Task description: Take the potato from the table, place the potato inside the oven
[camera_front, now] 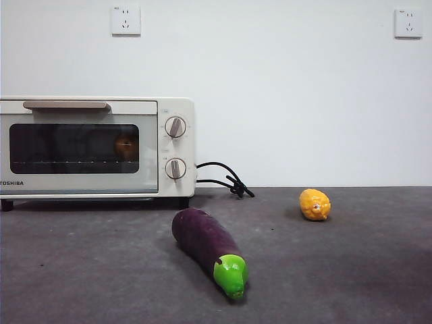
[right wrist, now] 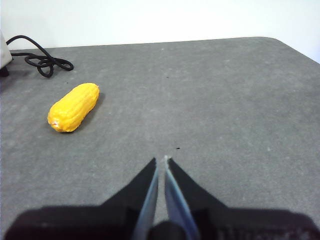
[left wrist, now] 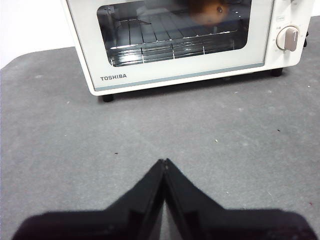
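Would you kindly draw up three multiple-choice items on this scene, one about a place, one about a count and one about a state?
1. Where is the smooth brown-orange potato?
A. On the dark grey table beside the eggplant
B. Inside the cream-white toaster oven, behind its dark glass door
C. Held in a gripper

2. How many round knobs does the oven's front show in the front view?
A. Two
B. Three
C. Four

3. How do the left gripper and right gripper stand?
A. Both wide open
B. Both shut on vegetables
C. Both shut with nothing held, above the bare table

Answers: 1 B, the potato shows through the glass on the rack. 2 A, one knob sits above the other. 3 C, each wrist view shows the jaws meeting over the bare surface.
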